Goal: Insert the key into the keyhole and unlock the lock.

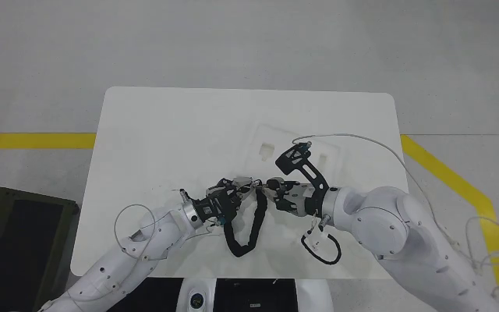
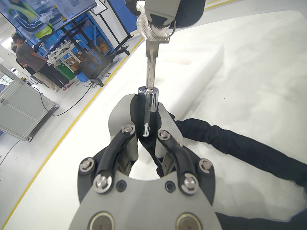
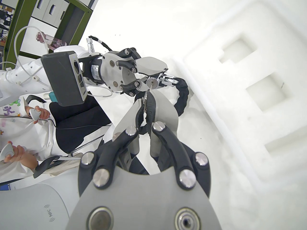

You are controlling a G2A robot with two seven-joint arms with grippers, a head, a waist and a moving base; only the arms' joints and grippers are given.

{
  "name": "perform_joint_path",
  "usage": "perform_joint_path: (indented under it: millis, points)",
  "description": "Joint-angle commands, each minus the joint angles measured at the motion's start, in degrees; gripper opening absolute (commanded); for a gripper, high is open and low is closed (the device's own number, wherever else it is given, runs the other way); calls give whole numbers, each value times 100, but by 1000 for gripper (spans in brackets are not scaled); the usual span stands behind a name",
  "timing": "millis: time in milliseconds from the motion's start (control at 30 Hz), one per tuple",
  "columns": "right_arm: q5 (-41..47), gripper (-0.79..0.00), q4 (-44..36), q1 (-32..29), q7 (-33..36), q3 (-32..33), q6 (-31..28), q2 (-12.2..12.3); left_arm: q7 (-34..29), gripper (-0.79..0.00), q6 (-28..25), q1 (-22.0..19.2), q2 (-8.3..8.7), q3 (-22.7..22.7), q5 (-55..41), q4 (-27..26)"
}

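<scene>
One key (image 2: 151,68) points tip-first at the lock's (image 2: 150,107) keyhole (image 2: 148,89).

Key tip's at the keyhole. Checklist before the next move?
1. Hold on lock: ok, left gripper jaws shut on its cylinder.
2. Hold on key: ok, right gripper jaws shut on its head.
3. Tip in keyhole: ok.
4. Blade in line with cylinder: ok in left wrist view.
5. Blade fully seated for turning: not ok, most is outside.
6. Chain clear of key: ok, runs off to one side.
</scene>
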Motion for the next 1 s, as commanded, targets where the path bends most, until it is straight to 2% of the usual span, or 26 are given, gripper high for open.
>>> perform_joint_path:
  millis: [0,967]
  points:
    - [9,-785,12,8,8,-5,3,-11,0,-785,0,0,0,0,0,0]
    - [-219,-785,174,318,251,-278,182,-187,0,-785,0,0,0,0,0,0]
